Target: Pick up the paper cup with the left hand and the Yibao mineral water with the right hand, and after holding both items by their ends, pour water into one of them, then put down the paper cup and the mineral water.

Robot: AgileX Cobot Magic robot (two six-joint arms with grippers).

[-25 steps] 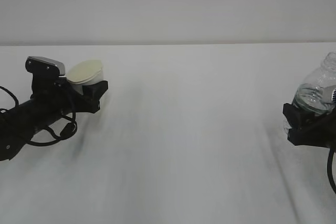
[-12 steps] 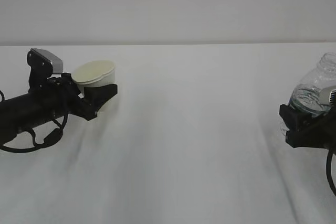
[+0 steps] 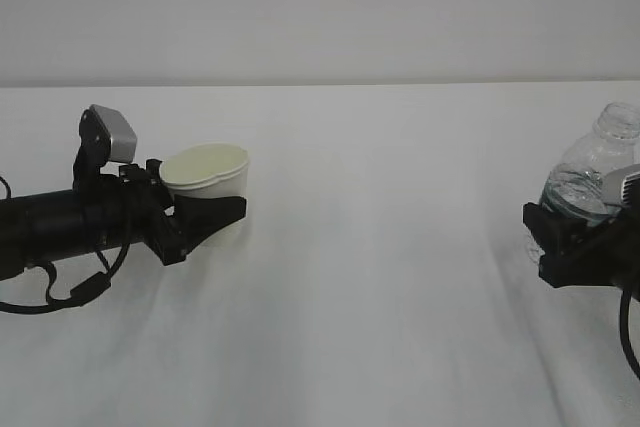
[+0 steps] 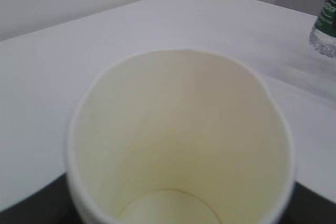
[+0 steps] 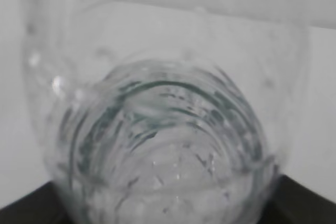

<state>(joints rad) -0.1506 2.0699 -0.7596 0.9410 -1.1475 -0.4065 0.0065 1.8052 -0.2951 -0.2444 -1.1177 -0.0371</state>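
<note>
Gripping the cup low on its body, the left claw keeps its mouth up and free. Far right, the right claw clamps the bottle low, neck apparently uncapped; both are above the table, well apart, ready for pouring.

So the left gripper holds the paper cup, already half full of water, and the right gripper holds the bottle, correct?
Not quite. The paper cup is empty: the left wrist view shows its dry bottom. The left gripper does hold it, and the right gripper holds the bottle.
</note>
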